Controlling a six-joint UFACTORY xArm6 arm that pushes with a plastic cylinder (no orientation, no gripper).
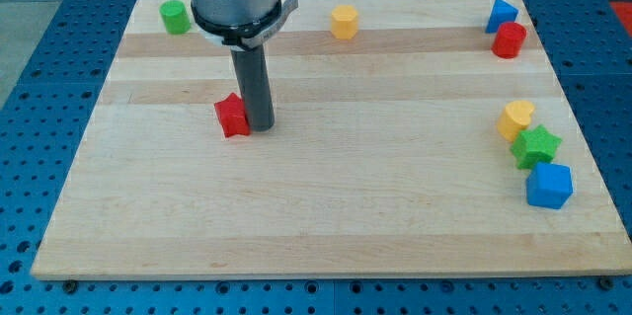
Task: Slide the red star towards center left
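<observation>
Pale wood, banded in light and darker strips: the board (296, 226), lying on a blue perforated bench; its near part carried no block.

Blue cube (549, 186): nearest item, at the view's right edge. Green star (537, 145): touching or just beside the cube, above it. Yellow block (515, 118), rounded, exact shape uncertain: just above the green star.

Red star (233, 116): the task's thing, left of the board's middle line and a little above mid-height, partly hidden on its right by the rod.

My tip (259, 126): lower end of the dark rod, set on the board at the red star's right side, apparently in contact. The rod had no jaws; it held nothing and only bore sideways against the star.

Red cylinder (509, 39) and blue triangular block (502, 14): far right corner, just beside one another. Yellow block (344, 21), six-sided by appearance: far edge, right of the arm. Green cylinder (176, 17): far left corner.

Step in hand, by judgement: mid-push, the star not yet at centre left. Next move, by judgement: push on toward the view's left, keeping the tip squarely behind the star's right side so it does not slip off a point, with a slight downward bias toward mid-height.
</observation>
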